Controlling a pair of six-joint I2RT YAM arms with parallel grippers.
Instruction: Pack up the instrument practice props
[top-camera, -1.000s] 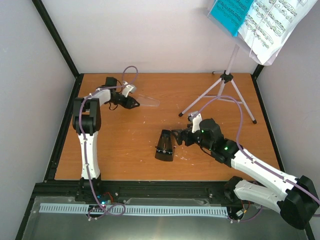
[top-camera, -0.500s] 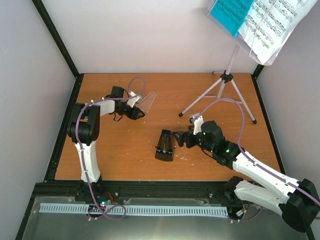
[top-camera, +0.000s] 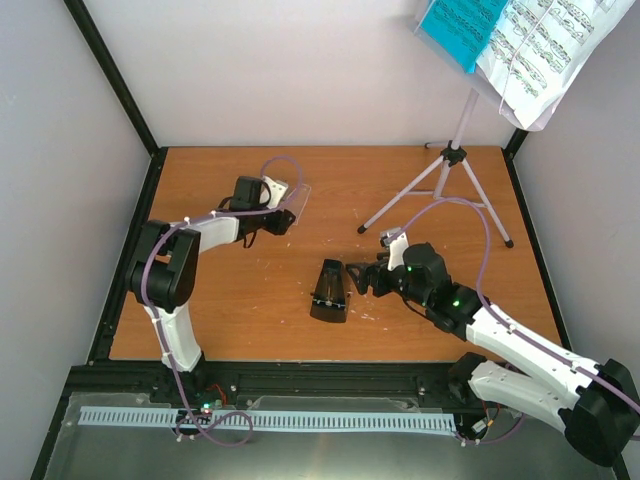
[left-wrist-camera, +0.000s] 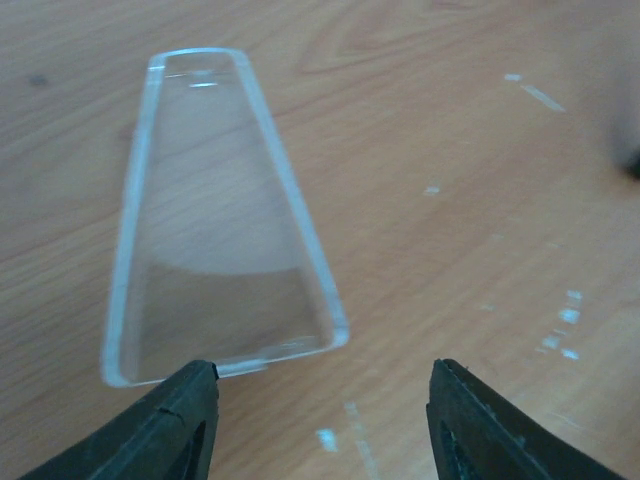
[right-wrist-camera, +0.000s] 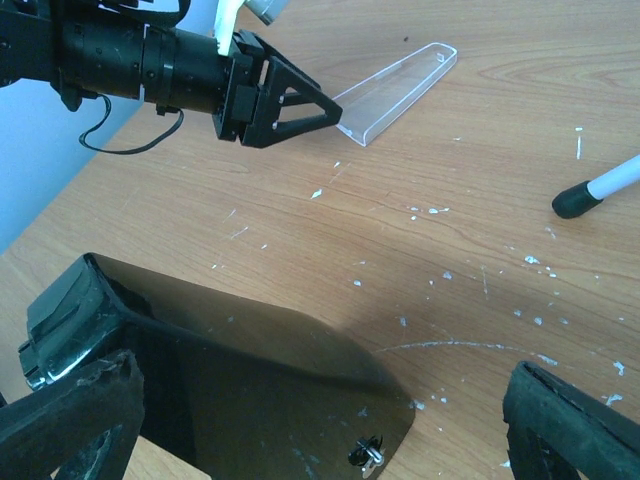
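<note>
Metronome (top-camera: 330, 292) stands upright, apex pointing up; left claw (left-wrist-camera: 325, 382) and right claw (top-camera: 356, 277) gape empty.

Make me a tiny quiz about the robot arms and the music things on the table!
1. True or false: the black metronome stands upright on the table.
2. What lies on the table just ahead of the left gripper? A) a clear plastic cover B) a drum C) a book
3. What holds up the teal folder and the sheet music at the back right?

Key: 1. True, it stands upright. 2. A. 3. The music stand.
</note>
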